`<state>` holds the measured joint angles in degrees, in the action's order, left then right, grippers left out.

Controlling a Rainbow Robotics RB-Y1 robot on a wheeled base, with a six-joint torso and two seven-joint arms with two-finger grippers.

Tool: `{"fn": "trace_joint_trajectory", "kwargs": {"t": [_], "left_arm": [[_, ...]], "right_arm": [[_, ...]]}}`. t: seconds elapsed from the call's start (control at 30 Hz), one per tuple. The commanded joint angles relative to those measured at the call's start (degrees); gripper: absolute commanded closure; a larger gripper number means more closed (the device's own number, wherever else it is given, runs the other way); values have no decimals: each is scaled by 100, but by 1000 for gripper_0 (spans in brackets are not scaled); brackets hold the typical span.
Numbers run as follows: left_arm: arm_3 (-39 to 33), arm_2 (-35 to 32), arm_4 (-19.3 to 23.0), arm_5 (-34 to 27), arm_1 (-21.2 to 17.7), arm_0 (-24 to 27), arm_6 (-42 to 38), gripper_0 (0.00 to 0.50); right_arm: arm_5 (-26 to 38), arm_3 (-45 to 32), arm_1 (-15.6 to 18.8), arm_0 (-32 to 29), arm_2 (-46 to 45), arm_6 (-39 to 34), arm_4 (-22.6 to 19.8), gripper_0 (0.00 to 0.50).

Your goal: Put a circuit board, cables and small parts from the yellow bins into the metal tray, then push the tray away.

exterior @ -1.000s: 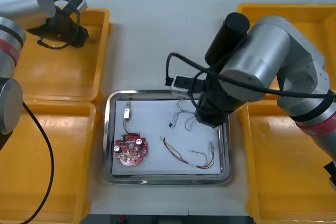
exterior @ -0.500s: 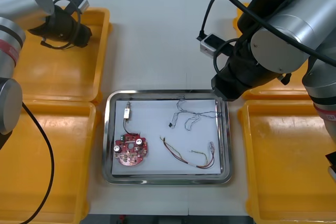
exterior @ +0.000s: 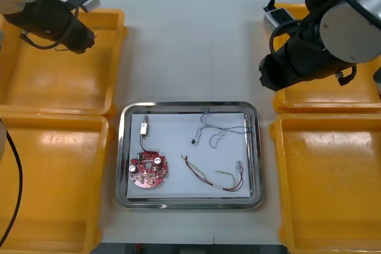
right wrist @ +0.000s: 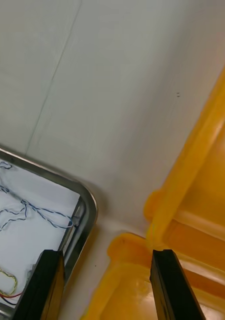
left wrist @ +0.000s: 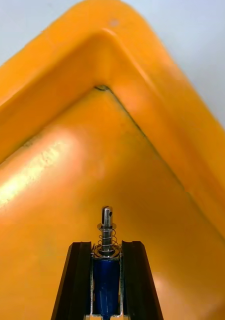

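Note:
The metal tray (exterior: 122, 147) holds a round red circuit board (exterior: 147, 171), a twisted blue and white cable (exterior: 217, 132), a red and yellow cable (exterior: 214, 176) and a small metal part (exterior: 144, 128) on a black lead. My left gripper (exterior: 84, 40) hangs over the far left yellow bin (exterior: 53, 81). In the left wrist view the left gripper (left wrist: 107, 246) is shut on a small metal part (left wrist: 106, 232) with a blue body, a spring and a pin. My right gripper (exterior: 268, 80) hovers open beside the far right bin (exterior: 333, 96). The right wrist view shows the right gripper (right wrist: 106, 256) above the gap between the tray's corner (right wrist: 88, 202) and the bins.
Near left bin (exterior: 47, 182) and near right bin (exterior: 333, 182) flank the tray. Bare table (exterior: 190, 46) lies beyond the tray's far edge. In the right wrist view the blue and white cable (right wrist: 22, 207) lies just inside the tray's rim.
My right arm has drawn back from over the tray to the far right, leaving the blue and white cable lying in the tray. The left gripper has shifted slightly over its bin.

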<state>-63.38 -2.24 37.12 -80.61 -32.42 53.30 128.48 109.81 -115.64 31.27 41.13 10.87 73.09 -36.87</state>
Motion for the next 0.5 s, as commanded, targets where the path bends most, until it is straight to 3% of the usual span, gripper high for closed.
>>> {"fn": "trace_joint_trajectory", "kwargs": {"t": [0.03,0.33,0.5], "left_arm": [[-1053,101,-30,-746,-415,-294,-1291,500],[-2741,-84,102,-2223,-819,-848,-2425,500],[-3286,-480,208,-2838,-881,-1103,-2530,500]], "right_arm": [[19,-249,380,62,-392,-541,-84,0],[19,-284,723,-413,-1219,-550,-348,0],[19,-389,890,-729,-1588,-559,-471,0]]}}
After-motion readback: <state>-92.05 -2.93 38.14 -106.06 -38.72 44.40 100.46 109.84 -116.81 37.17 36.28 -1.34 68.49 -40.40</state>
